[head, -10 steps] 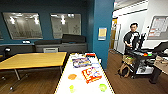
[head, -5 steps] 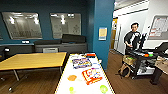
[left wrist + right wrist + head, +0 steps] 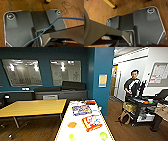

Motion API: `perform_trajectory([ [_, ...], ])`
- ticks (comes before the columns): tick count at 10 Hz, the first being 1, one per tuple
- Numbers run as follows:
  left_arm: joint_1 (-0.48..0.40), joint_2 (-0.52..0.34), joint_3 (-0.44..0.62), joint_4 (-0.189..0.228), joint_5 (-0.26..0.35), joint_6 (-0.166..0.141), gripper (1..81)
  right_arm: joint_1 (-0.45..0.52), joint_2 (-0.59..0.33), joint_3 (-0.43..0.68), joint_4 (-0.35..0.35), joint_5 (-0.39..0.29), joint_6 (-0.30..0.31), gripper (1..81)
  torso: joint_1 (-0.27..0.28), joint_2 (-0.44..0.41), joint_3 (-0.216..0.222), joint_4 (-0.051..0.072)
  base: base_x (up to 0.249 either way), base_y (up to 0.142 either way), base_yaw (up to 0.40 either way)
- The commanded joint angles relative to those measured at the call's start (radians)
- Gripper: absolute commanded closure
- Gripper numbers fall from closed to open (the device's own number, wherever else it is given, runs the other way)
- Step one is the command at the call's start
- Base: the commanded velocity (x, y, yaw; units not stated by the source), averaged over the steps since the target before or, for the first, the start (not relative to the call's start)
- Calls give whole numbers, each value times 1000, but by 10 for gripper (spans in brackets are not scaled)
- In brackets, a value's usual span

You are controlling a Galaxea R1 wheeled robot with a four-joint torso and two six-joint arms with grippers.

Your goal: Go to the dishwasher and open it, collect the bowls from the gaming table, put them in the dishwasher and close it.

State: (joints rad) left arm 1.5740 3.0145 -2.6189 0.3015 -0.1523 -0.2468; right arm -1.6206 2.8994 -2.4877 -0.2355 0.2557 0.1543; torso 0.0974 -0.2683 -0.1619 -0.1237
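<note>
Bowls (image 3: 72, 125) lie on gaming table (image 3: 62, 129).

Dark teal walls (image 3: 50, 54) close the room, carrying two pale framed boards (image 3: 65, 72) that catch ceiling glare. Under them runs a low dark counter (image 3: 60, 93). A plain yellow-wood table (image 3: 32, 107) stands on the brown wood floor (image 3: 37, 129) — a teal pillar (image 3: 101, 79) with a paper notice (image 3: 102, 80) beside it. Past the pillar, a bright white corridor (image 3: 130, 69) — a person (image 3: 132, 85) stands behind a laden cart (image 3: 142, 108).
</note>
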Motion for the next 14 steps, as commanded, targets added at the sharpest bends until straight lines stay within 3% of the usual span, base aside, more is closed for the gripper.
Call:
perform_trajectory([
  [1,-48,3,7,7,42,3,10,50,-282,315,2,103,219,10,0,0,0,0,0,0,0],
  [3,-50,3,10,7,42,1,10,89,-462,528,4,134,275,10,0,0,0,0,0,0,0],
  [6,-51,3,7,5,40,1,10,188,-660,815,80,120,278,10,0,0,0,0,0,0,0],
  [10,-53,3,10,5,42,1,10,314,-936,1127,130,117,269,10,0,0,0,0,0,0,0],
  [14,-53,6,10,5,42,1,10,443,-1063,1356,136,77,268,10,0,0,0,0,0,0,0],
])
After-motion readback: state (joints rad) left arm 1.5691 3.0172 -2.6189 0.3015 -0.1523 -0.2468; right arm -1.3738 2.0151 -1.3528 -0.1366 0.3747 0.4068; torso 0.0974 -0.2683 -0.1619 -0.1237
